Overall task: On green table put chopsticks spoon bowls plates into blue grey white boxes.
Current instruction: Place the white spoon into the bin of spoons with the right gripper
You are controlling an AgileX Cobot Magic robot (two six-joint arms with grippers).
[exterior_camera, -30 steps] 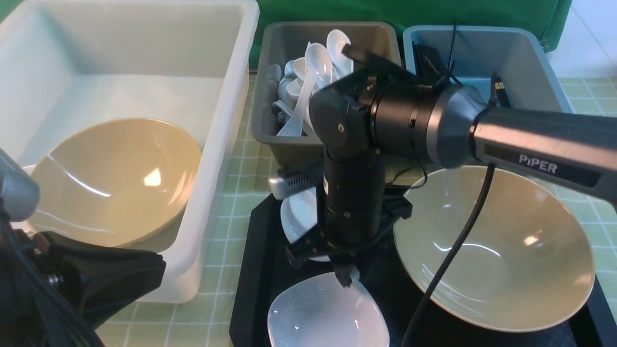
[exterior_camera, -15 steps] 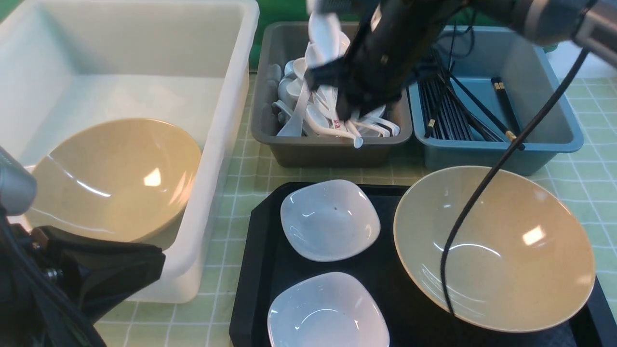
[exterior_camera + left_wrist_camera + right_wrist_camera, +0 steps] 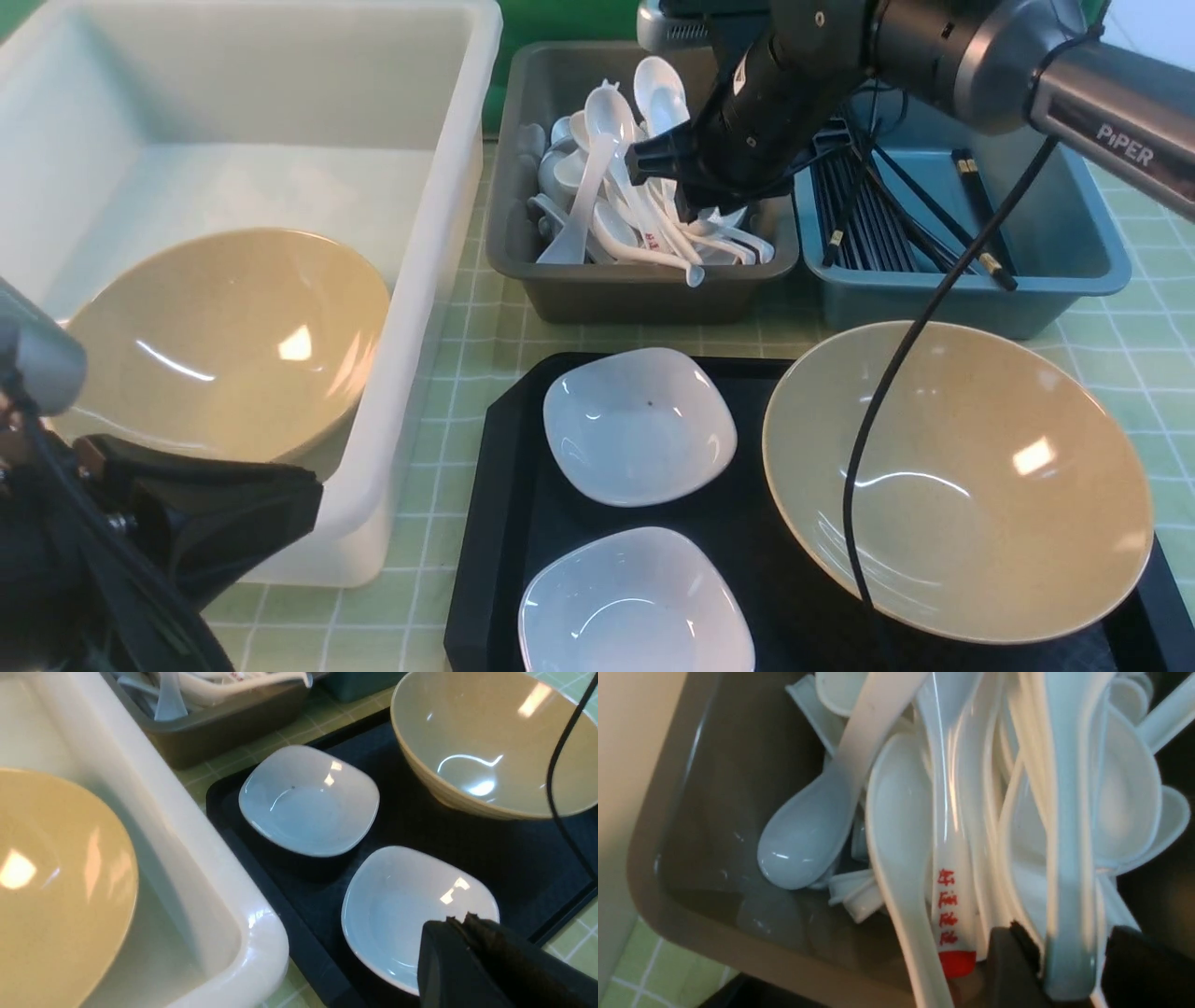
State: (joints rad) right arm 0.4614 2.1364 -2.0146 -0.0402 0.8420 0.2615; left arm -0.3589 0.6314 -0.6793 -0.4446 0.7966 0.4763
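My right gripper hangs over the grey box, which holds several white spoons. In the right wrist view it is opening around the handle of a white spoon, at the pile. My left gripper is shut and empty at the near left, by the white box; in the left wrist view it sits above the near small white dish. A tan bowl lies in the white box. Black chopsticks lie in the blue box.
A black tray in front of the boxes carries two small white dishes and a large tan bowl. The right arm's black cable hangs across that bowl. Green checked tabletop shows between the boxes and the tray.
My right gripper has lifted a spoon from the tray area and carried it back over the grey box, and is now opening. The left arm has barely moved.
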